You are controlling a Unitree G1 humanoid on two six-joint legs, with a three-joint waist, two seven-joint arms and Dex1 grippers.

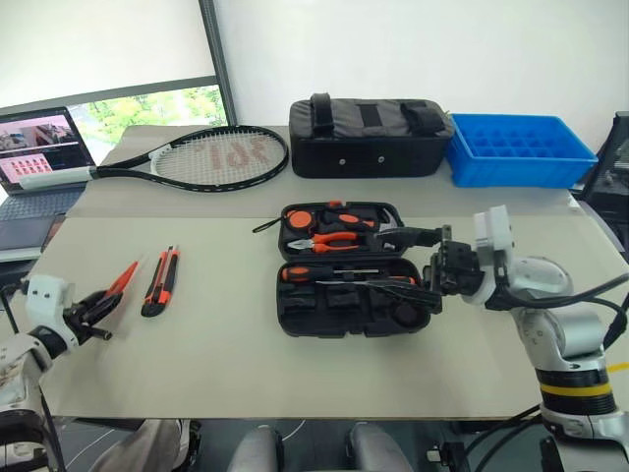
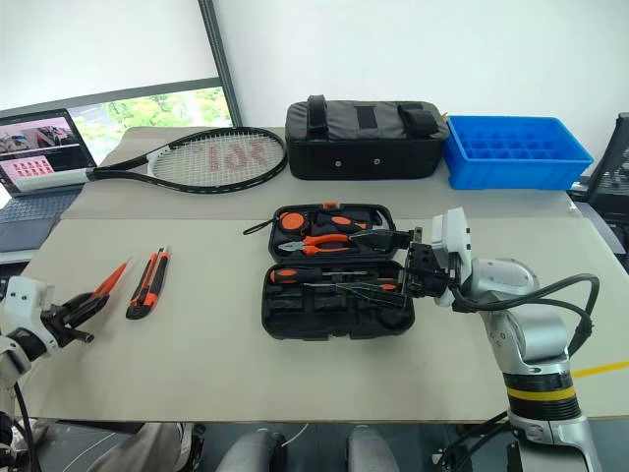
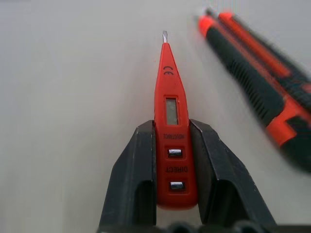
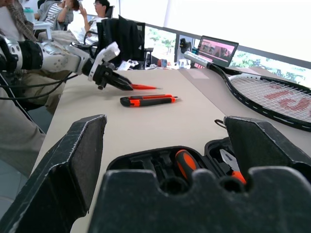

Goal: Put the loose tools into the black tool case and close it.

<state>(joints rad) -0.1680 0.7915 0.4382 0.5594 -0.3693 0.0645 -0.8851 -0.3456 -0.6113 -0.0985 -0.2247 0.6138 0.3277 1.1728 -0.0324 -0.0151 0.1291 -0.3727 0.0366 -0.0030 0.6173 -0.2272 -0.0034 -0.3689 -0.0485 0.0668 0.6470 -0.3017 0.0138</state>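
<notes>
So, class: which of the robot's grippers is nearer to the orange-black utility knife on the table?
Left. The left gripper is just beside the utility knife, closed on the tester screwdriver. The right gripper stands open at the black tool case, far across the table.

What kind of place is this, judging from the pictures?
Probably an office or lab. A laptop sits by large windows, people sit at desks behind, and a tennis racket and tool case lie staged on a table.

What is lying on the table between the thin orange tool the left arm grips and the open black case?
An orange-and-black utility knife, seen in the left eye view; otherwise bare beige table.
</notes>
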